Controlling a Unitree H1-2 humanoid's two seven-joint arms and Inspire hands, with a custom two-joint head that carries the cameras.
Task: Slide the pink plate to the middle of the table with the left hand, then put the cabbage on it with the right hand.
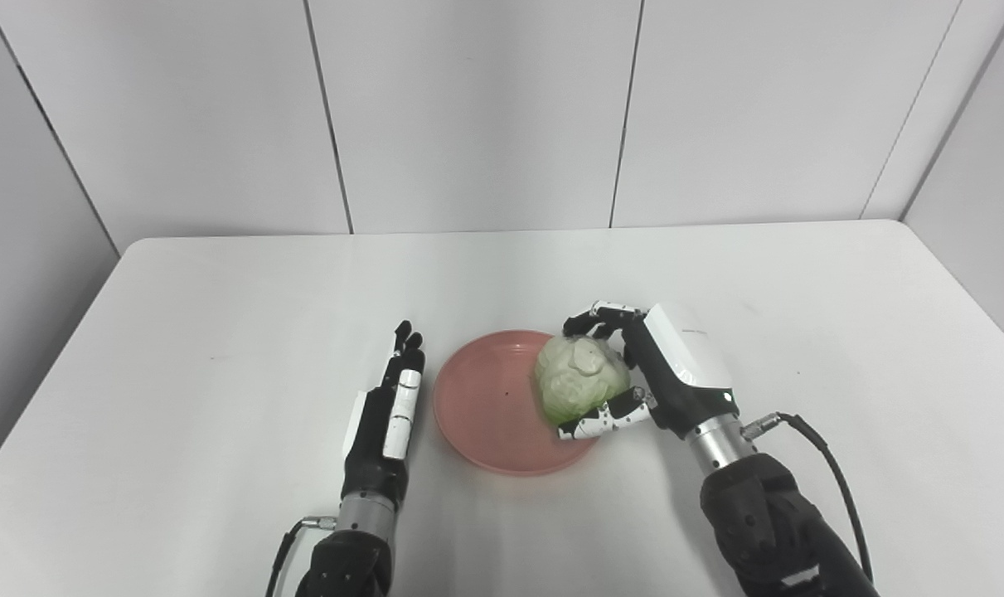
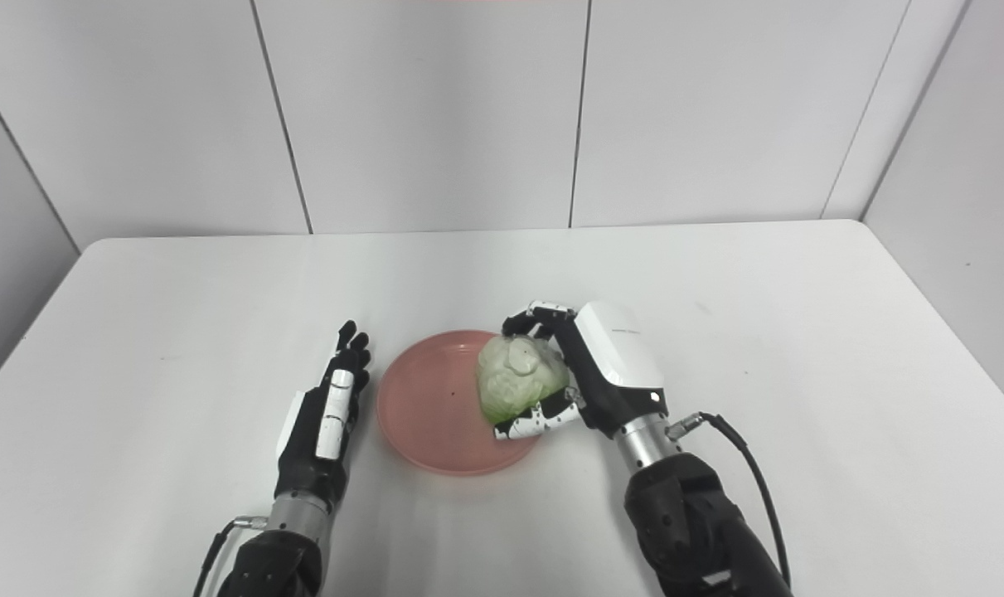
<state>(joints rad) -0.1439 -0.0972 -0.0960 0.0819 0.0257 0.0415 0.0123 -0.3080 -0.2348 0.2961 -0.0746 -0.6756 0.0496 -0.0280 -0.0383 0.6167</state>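
The pink plate (image 1: 489, 406) lies on the white table, near the middle and toward the front. A pale green cabbage (image 1: 580, 377) is over the plate's right part. My right hand (image 1: 659, 369) is shut on the cabbage, fingers curled over its far side and thumb under its near side. I cannot tell whether the cabbage rests on the plate or hangs just above it. My left hand (image 1: 394, 406) is open and empty, fingers straight and pointing away, just left of the plate's rim and apart from it.
The white table (image 1: 220, 332) has rounded far corners and grey wall panels behind it. A black cable (image 1: 833, 481) loops off my right wrist, and another comes off my left wrist.
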